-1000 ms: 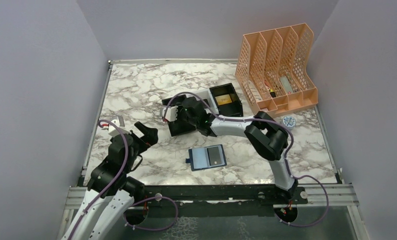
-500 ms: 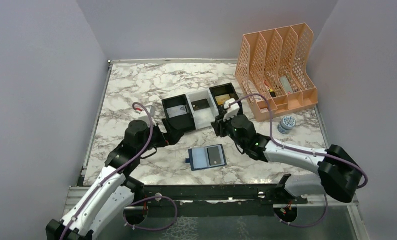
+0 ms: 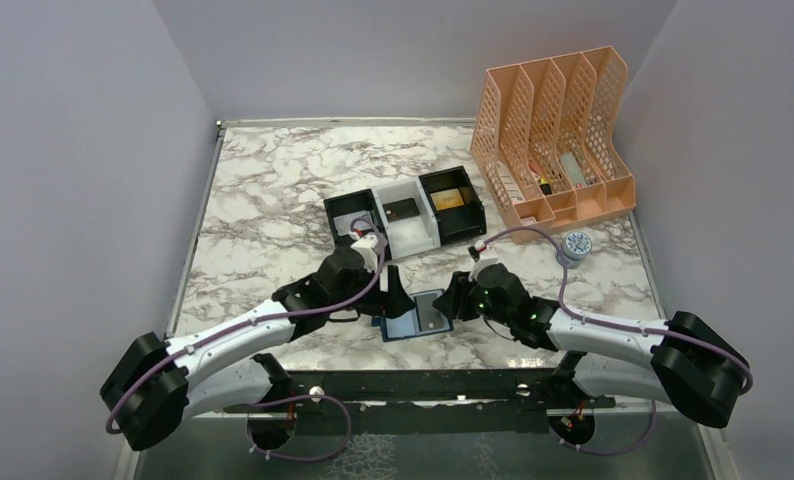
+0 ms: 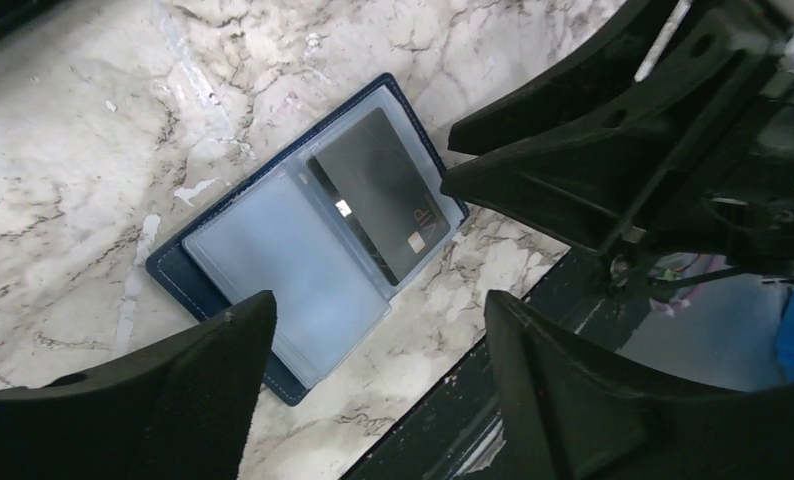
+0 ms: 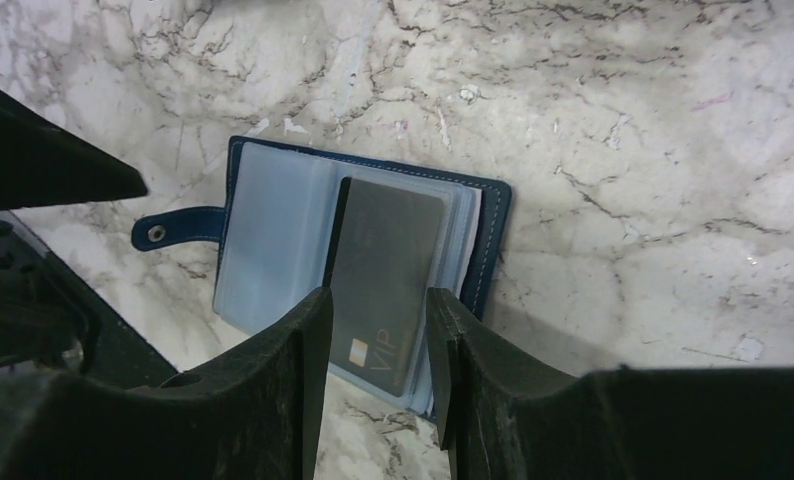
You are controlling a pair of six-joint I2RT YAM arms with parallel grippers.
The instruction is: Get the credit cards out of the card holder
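Top external view: the card holder (image 3: pixel 416 316) lies opened flat on the marble worktop (image 3: pixel 273 190) near its front edge. The left jaws are just at its left side and the right jaws just at its right. Behind it, a three-compartment tray (image 3: pixel 425 238) holds a brown-black card (image 3: pixel 401 209) in its middle bay and a gold card (image 3: pixel 451 198) in its right bay. A peach file rack (image 3: pixel 558 130) stands far right.

Left wrist view: the left jaws are spread wide with nothing between the fingers (image 4: pixel 173 400), above the holder.

Right wrist view: the right jaws are narrowly parted and grip nothing. Their fingers (image 5: pixel 273 400) hang over a dark VIP card (image 5: pixel 388 270) lying in the holder's right half. The side tab (image 5: pixel 168 232) points left.
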